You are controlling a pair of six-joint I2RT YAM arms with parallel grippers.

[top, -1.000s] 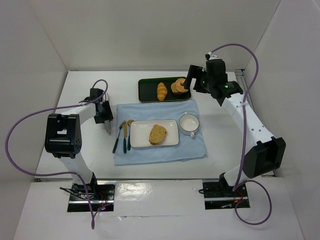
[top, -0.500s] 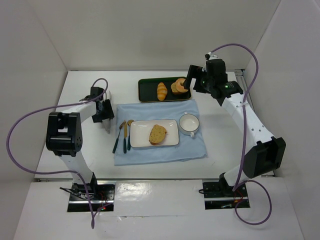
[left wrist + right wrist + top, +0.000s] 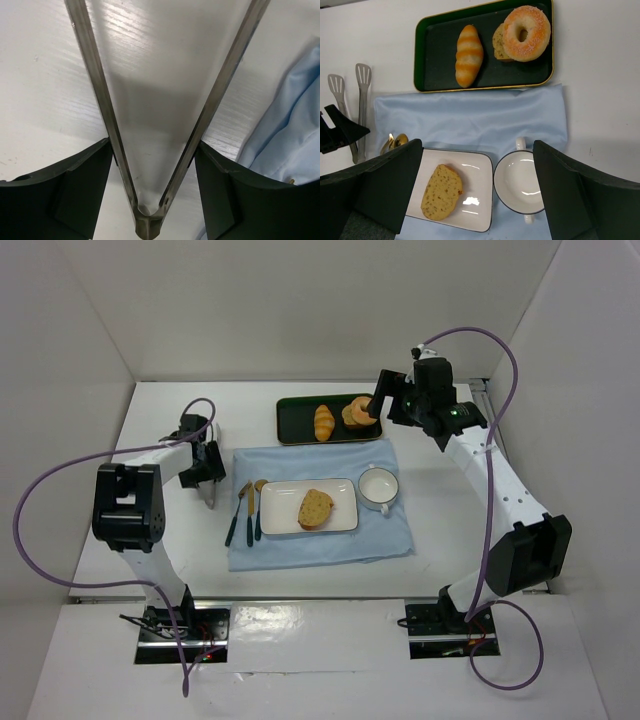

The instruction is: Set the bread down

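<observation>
My left claw (image 3: 152, 147) grips splayed steel tongs (image 3: 97, 95) near their hinge, low over the white surface (image 3: 45, 75). Right of it, the tan, brown-crusted bread slice (image 3: 441, 192) lies on a white rectangular plate (image 3: 476, 197). Farther right, my right claw (image 3: 374, 408) gapes wide, empty.

tray (image 3: 435, 60): croissant (image 3: 469, 55), doughnut (image 3: 526, 33); blue cloth (image 3: 470, 120): plate (image 3: 477, 175), cup (image 3: 519, 182), cutlery (image 3: 248, 510); table (image 3: 600, 75): tongs (image 3: 361, 115)

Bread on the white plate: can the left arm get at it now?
Probably yes: the bread lies uncovered on the plate, and the left gripper, holding tongs, is beside the cloth; only cutlery lies between.
</observation>
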